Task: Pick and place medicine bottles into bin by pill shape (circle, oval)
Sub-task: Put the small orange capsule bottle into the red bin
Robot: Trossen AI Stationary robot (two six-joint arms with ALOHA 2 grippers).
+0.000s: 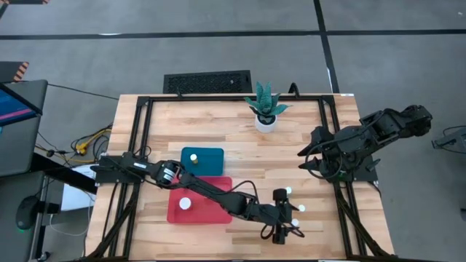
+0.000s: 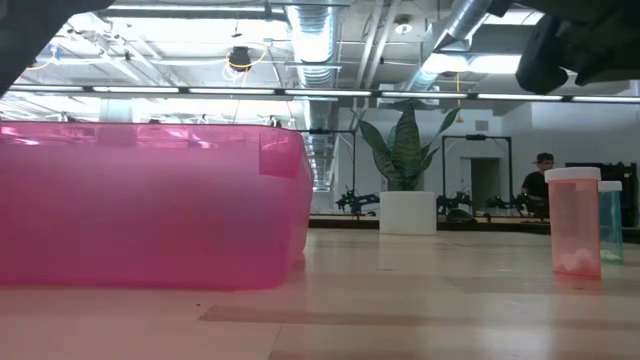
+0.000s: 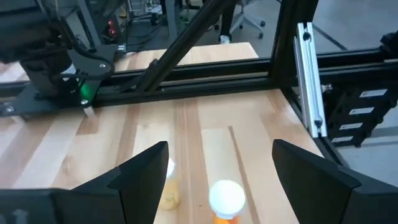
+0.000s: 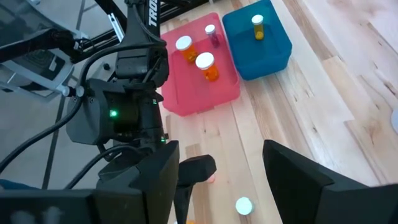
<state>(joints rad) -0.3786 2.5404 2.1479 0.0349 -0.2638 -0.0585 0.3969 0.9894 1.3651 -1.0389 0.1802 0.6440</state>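
Surroundings: plant pot (image 1: 266, 122) far side | red bin (image 1: 200, 200), blue bin (image 1: 202, 159) adjacent | left gripper (image 1: 280, 231) spread over bottles (image 1: 300, 208)

A light wooden counter (image 1: 218, 124) ringed by a black metal frame (image 1: 142, 109) stands on a grey floor (image 1: 218, 44) crossed by dark lines. A white pot holding a green spiky plant (image 1: 266, 109) sits near the counter's far edge, just right of its middle. A black ribbed mat (image 1: 207, 81) lies on the floor just beyond that far edge. Off the counter's left edge, yellow and dark cables (image 1: 84, 142) trail across the floor beside a dark monitor (image 1: 18, 124). In the room behind, under exposed ceiling ducts (image 2: 310, 30), a person in a dark cap (image 2: 538, 180) is seen far off.
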